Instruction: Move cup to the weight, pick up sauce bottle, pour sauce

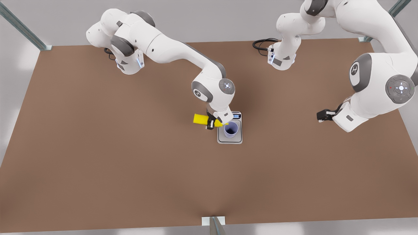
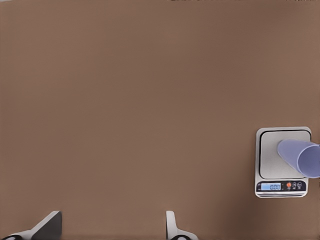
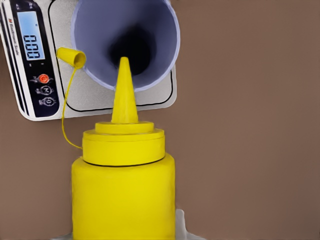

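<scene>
— Yellow sauce bottle [image 3: 123, 192], held tilted over the cup [image 1: 231, 129] on the scale [image 1: 238, 139] by the right gripper [image 1: 211, 121]?
— Yes, clamped mid-body; likely soft plastic, squeezable. Left gripper [image 1: 321, 115] waits far right, fingers spread.

Two glossy white Franka arms with grey joints

Each arm is built of rounded white shells with dark grey bands at the joints. Round grey caps on the elbows and wrists carry a small white light ring with cross marks, and one cap shows tiny red and green dots. The bases glow with thin blue light strips and have black cables looping behind them. The right gripper [image 1: 212, 124] has a white hand body with black fingers; the left gripper [image 1: 321, 116] is black, and its fingers [image 2: 47, 227] look pale grey with darker inner faces.
</scene>
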You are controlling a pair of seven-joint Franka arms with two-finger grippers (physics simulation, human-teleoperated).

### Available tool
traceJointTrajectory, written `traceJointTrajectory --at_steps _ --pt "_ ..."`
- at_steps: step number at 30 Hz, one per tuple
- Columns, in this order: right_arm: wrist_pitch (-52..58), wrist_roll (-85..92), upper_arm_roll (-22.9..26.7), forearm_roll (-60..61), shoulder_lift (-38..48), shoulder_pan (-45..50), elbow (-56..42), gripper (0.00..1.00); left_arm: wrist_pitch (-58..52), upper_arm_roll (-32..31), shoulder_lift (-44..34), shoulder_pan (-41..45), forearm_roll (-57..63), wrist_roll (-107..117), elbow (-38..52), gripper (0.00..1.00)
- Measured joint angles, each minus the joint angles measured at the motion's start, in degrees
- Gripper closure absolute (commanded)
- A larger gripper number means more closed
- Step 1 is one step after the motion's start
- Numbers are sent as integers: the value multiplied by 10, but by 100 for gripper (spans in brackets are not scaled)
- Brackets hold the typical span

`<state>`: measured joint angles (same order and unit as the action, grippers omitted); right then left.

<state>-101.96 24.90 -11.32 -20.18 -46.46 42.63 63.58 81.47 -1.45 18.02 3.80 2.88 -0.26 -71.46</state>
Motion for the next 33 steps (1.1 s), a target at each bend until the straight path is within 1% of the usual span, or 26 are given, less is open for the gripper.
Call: traceJointTrajectory --at_steps 3,13,15,17,19,20,21,22,23,24,26,27,29,30,33 --pt "3 -1 2 0 -17 8 -20 49 0 0 1 0 -3 0 0 0" --pt "11 0 3 -6 -19 8 -20 49 0 5 5 0 -10 0 0 0" --pt "13 2 3 -4 -6 0 -18 49 0 5 6 0 -12 0 0 0" --pt "13 22 -3 5 32 -49 -9 49 0 11 6 -1 -13 -2 0 0" --pt "12 92 -4 73 64 -97 -1 49 0 11 6 0 -14 -2 0 0" --pt "7 99 -4 85 68 -104 3 49 0 11 6 1 -14 -1 0 0" --pt "9 138 -4 116 76 -136 4 49 0 11 6 1 -14 -1 0 0" --pt "15 216 -3 171 92 -187 5 49 0 11 6 1 -14 2 0 0" --pt "17 292 -4 237 119 -241 29 49 0 11 7 1 -14 2 0 0" --pt "18 352 -3 266 141 -285 50 49 0 11 7 1 -15 2 0 0" --pt "80 525 -4 373 155 -385 61 49 0 11 8 1 -15 3 -1 0" --pt "91 620 -3 445 151 -449 79 49 0 11 9 1 -14 3 -1 0" --pt "92 720 -3 524 136 -492 110 49 0 11 11 1 -14 3 -1 0" --pt "94 761 -2 545 115 -519 126 49 0 11 11 1 -14 3 -1 0" --pt "125 895 -3 656 42 -566 158 49 0 12 11 1 -14 4 -2 0"
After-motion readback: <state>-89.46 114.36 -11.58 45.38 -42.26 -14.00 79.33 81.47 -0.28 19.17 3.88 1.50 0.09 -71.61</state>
